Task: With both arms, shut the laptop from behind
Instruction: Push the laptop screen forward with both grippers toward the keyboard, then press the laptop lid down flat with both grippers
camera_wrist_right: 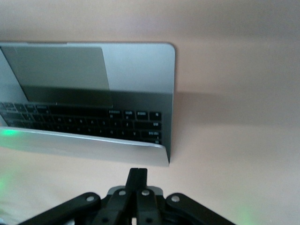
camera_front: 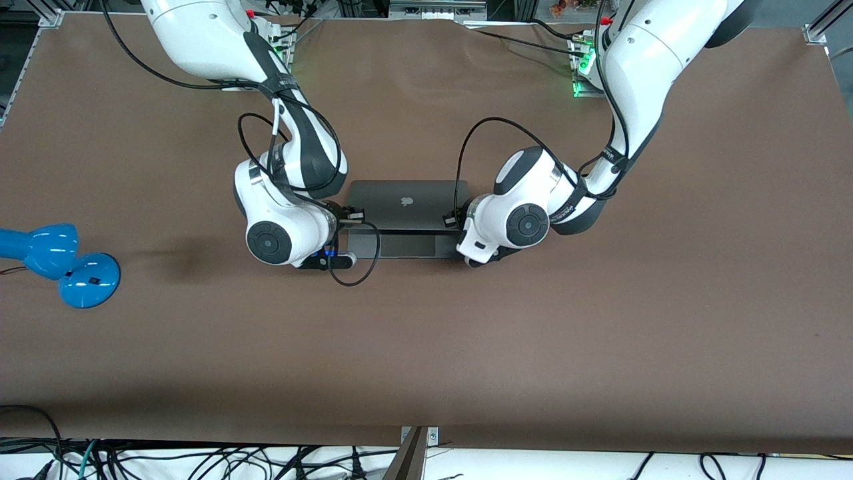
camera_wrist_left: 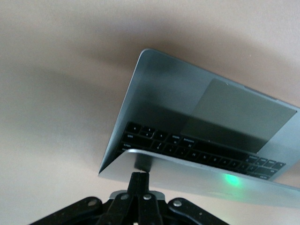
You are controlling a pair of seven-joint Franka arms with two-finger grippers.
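The laptop (camera_front: 406, 217) sits in the middle of the frame on the brown tabletop (camera_front: 466, 347), its lid already tilted far over the keyboard. The left hand (camera_wrist_left: 139, 180) has its fingers pressed together, holding nothing, the tips touching the lid's top edge near one corner. The right hand (camera_wrist_right: 137, 177) is pinched shut too, empty, just beside the other corner. If one arm pushes harder, the lid may twist. The laptop could also slide, or a fingertip could slip off the thin edge.
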